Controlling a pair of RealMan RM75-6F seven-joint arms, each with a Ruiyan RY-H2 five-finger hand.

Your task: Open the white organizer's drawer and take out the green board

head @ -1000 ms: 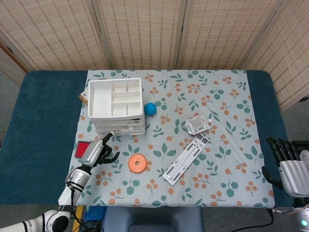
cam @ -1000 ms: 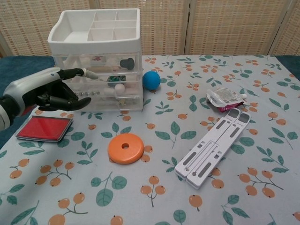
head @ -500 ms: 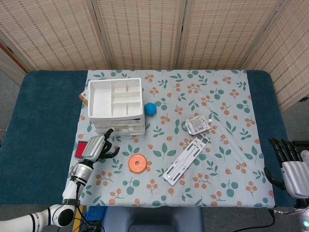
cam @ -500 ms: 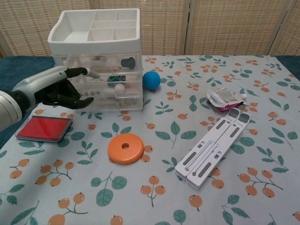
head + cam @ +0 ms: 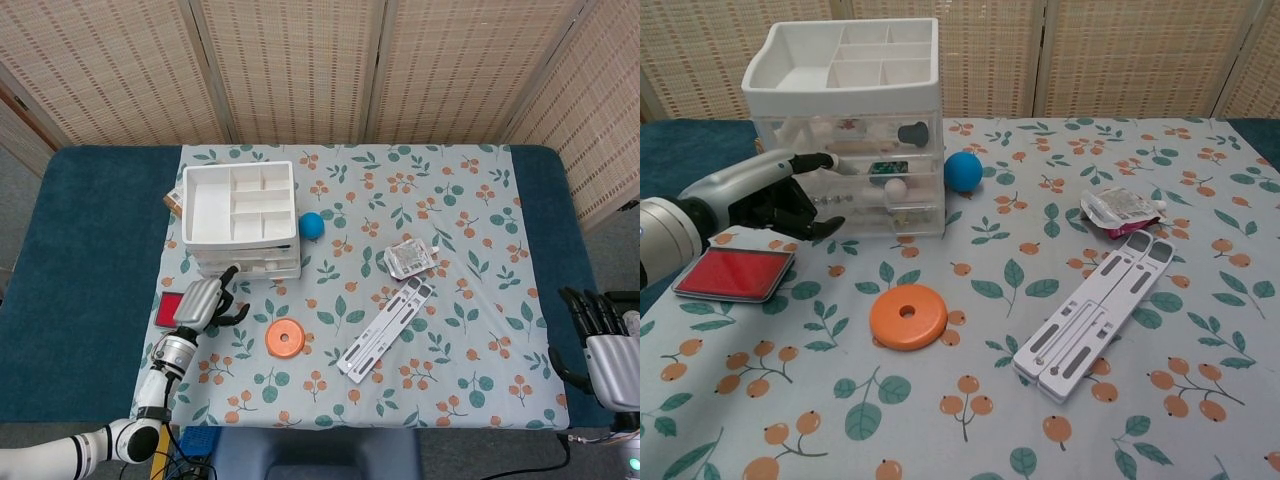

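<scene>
Now the bench (image 5: pixel 90 250) is carrying the flowered cloth (image 5: pixel 450 200), and on it the white organizer (image 5: pixel 845 125) is standing with all its drawers closed, so the opening step is not yet begun. Over the last second the left robot hand (image 5: pixel 775 200) has been creeping rightward toward the drawer fronts; it is reaching with one finger stretched out, the rest curled, grasping nothing, its tip just short of the clear wall. That is suggesting a drawer knob is next. The right robot hand (image 5: pixel 605 345) is idling at the bench edge, fingers apart, empty. The green board is lying somewhere inside; something dark green is showing in the middle drawer (image 5: pixel 885 168), though I cannot tell for sure
</scene>
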